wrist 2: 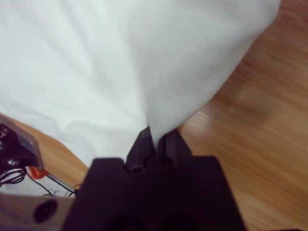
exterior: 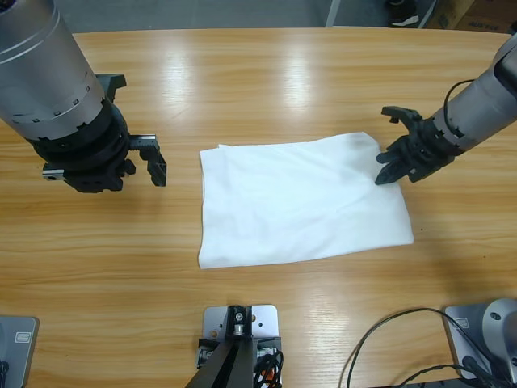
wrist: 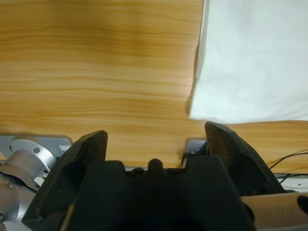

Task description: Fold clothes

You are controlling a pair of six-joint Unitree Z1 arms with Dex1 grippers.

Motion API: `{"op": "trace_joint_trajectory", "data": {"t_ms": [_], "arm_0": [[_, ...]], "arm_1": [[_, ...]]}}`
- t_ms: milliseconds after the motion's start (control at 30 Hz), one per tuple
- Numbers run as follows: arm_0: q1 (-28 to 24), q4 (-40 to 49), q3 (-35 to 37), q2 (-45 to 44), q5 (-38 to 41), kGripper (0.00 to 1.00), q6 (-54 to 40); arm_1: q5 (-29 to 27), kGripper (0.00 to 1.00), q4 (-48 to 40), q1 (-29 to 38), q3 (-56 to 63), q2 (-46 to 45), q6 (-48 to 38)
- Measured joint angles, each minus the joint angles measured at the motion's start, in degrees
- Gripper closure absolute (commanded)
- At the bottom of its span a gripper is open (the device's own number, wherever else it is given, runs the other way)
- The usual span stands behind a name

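Note:
A plain white garment [exterior: 299,202] lies folded into a rough rectangle on the middle of the wooden table [exterior: 242,73]. My right gripper [exterior: 389,168] comes in from the right and is shut on the garment's far right corner. The right wrist view shows the white fabric [wrist 2: 120,62] pinched between the closed jaws of that gripper [wrist 2: 156,139] and pulled up into a ridge. My left gripper [exterior: 153,162] hovers open to the left of the garment, a short gap away. In the left wrist view the open gripper [wrist: 156,144] holds nothing, and the garment's corner [wrist: 255,57] lies ahead and to the right.
Bare tabletop surrounds the garment on all sides. Black cables [exterior: 388,339] loop near the table's front right. The room floor and some boxes [exterior: 477,12] show beyond the far edge.

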State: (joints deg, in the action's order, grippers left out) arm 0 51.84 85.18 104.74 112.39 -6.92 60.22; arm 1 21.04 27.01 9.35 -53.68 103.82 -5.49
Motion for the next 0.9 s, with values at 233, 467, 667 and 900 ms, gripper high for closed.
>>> {"op": "trace_joint_trajectory", "data": {"t_ms": [233, 467, 667, 900], "arm_0": [[0.1, 0.0, 0.5, 0.0, 0.0, 0.211, 0.0], [0.1, 0.0, 0.5, 0.0, 0.0, 0.211, 0.0], [0.2, 0.0, 0.5, 0.0, 0.0, 0.211, 0.0], [0.2, 0.0, 0.5, 0.0, 0.0, 0.202, 0.0]], "arm_1": [[-3.3, 1.0, 2.6, -5.8, -0.2, -0.3, 0.7], [-8.7, 1.0, 6.8, -9.8, -1.9, -0.4, 1.4], [-16.3, 1.0, 13.6, -10.1, -5.6, -1.2, 1.7], [-21.9, 1.0, 25.7, 2.5, -18.7, -3.7, -3.1]]}}
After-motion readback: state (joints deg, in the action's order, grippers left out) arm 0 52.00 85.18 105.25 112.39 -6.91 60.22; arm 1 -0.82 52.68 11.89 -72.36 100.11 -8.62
